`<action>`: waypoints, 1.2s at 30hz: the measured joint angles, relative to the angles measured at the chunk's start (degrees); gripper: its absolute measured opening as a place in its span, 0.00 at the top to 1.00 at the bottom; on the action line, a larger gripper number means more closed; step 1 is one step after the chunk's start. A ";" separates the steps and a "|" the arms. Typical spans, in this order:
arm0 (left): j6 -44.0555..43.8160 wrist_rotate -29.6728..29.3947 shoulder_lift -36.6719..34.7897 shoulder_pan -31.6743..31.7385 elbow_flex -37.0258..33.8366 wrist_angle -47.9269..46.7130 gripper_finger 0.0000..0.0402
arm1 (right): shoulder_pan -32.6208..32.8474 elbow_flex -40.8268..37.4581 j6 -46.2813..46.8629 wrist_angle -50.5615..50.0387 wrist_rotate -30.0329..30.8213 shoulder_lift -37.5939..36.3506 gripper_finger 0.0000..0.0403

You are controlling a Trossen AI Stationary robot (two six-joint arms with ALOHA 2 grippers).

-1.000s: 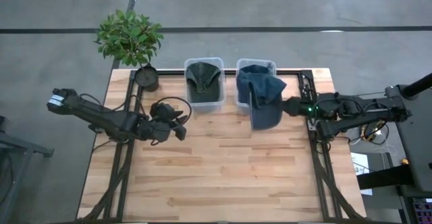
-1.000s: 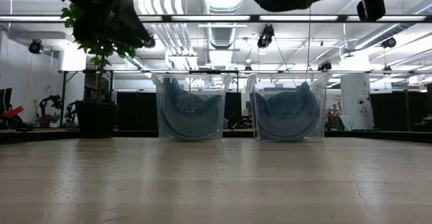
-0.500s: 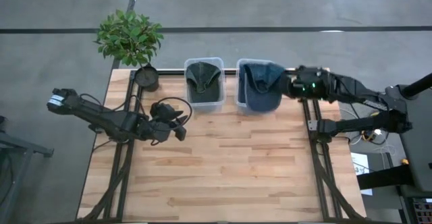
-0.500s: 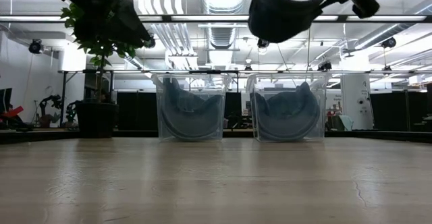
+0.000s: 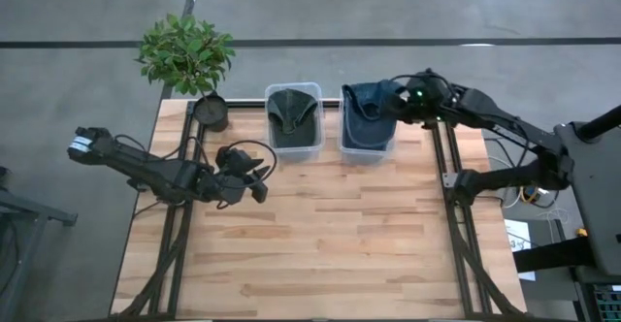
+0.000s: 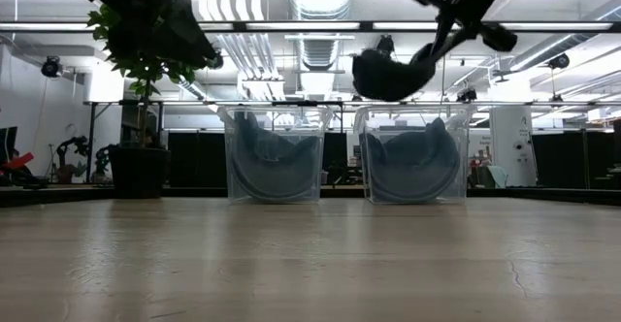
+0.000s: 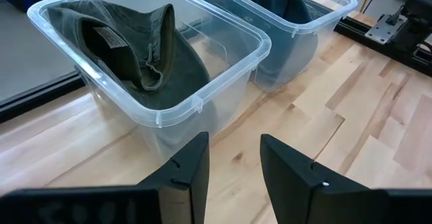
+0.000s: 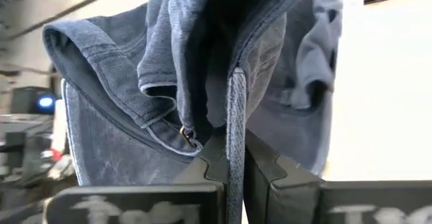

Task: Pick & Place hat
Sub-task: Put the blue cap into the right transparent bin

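From above, our right gripper (image 5: 403,97) has the denim hat (image 5: 369,109) pinched over the right bin (image 5: 367,153); we'd centre it before lowering. Low view: hat hangs clear above the rim. Left wrist: left gripper (image 7: 233,160) open, idle near the green-hat bin (image 7: 202,99). Right wrist: jaws clamped on fabric.

Two bins (image 5: 294,118) side by side

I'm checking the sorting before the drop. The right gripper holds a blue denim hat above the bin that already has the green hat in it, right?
Not quite. The right gripper is shut on the blue denim hat, but it hangs over the right-hand bin, which already holds blue denim, not the bin with the green hat. The high view shows this.
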 joint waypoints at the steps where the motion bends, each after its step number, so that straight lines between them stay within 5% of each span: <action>1: 0.18 -0.04 0.00 0.00 0.00 0.00 0.69 | -0.75 -0.19 -0.44 0.08 0.01 0.67 0.97; 26: 1.42 -0.46 0.00 0.02 0.00 -0.02 0.69 | -4.33 -3.49 -9.84 3.86 3.75 12.34 0.96; 36: 1.49 -0.49 0.00 0.02 0.00 -0.02 0.69 | -4.33 -3.55 -10.56 3.45 1.57 13.11 0.77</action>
